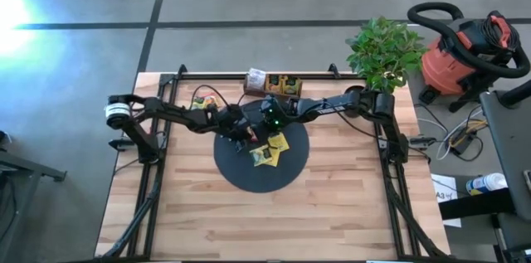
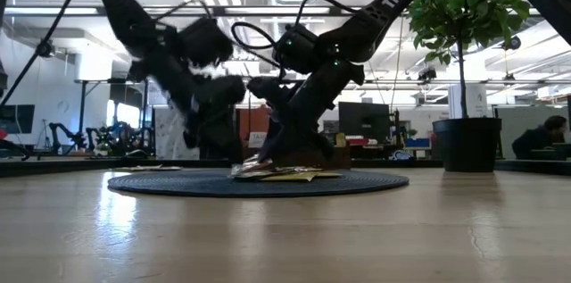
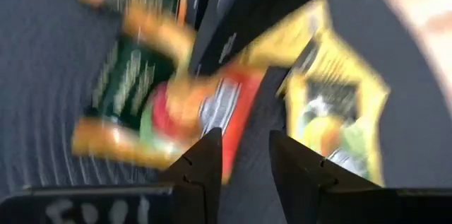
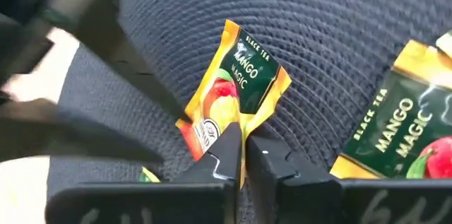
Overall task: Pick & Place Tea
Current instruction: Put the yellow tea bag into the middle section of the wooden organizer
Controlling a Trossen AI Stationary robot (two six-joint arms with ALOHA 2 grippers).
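Several tea packets lie on the black disc (image 1: 249,176) in the table's middle. One is a yellow-green mango packet (image 4: 236,90); my right gripper (image 4: 244,157) is shut on it. A second mango packet (image 4: 399,139) lies flat beside it. My left gripper (image 3: 244,160) hovers open just left of the right one, over an orange-green packet (image 3: 148,104) and a yellow one (image 3: 339,111). Nothing is between its fingers. The right arm's dark finger (image 3: 240,19) crosses the left wrist view. My right gripper pinches the mango packet's orange end (image 4: 212,128) between its two fingers, on the side nearest the gripper. The fingers slant down at it from the table's right. The packet is creased along its middle. I cannot tell whether its far end rests on the disc.
A brown wooden tray (image 1: 278,86) with more packets stands at the table's far edge. A potted plant (image 1: 383,47) stands at the far right corner. Black frame rails (image 1: 153,172) run down both sides of the table. Bare wood (image 1: 265,221) lies near the front edge.
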